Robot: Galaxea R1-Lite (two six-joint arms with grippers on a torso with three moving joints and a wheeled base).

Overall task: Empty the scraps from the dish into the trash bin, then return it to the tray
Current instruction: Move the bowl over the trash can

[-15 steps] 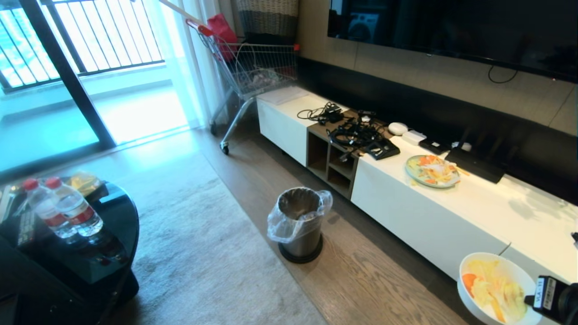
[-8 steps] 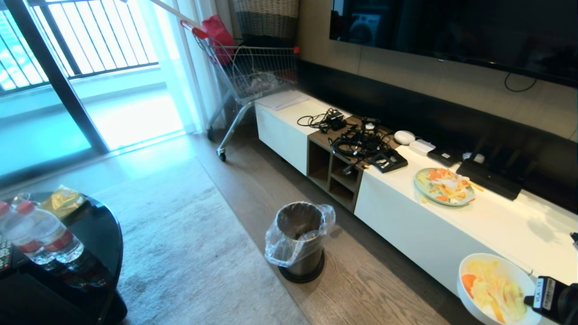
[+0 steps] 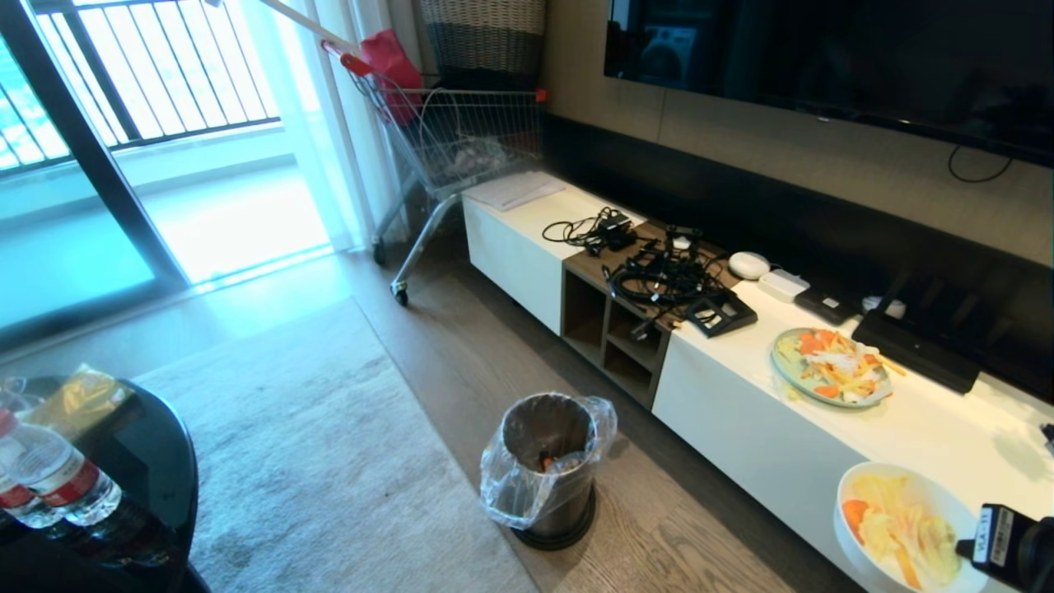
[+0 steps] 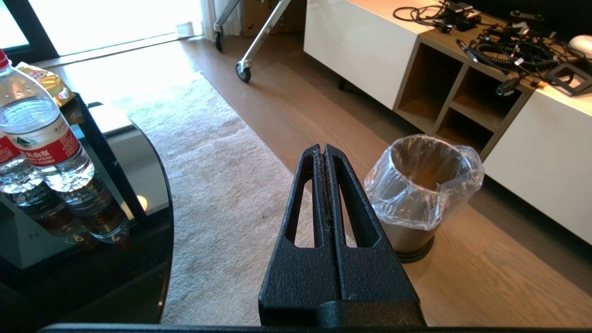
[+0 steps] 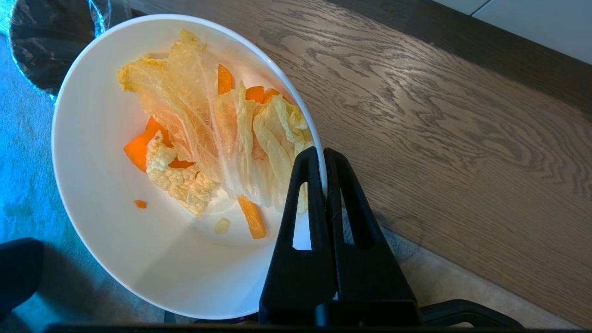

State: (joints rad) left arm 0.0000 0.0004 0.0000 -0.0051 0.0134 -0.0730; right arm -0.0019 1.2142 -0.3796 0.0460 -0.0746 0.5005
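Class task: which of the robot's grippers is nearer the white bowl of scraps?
Right. The right gripper pinches the white bowl by its rim; the left gripper hangs shut near the trash bin.

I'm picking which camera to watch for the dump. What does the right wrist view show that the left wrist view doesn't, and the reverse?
Only the right wrist view: the white bowl with its cabbage and carrot scraps, the right claw shut on its rim, held over the wood floor.

Only the left wrist view: the left claw shut and empty, water bottles on the black table, and the cable-strewn cabinet.

Both: the bag-lined trash bin, just a corner of it in the right wrist view.
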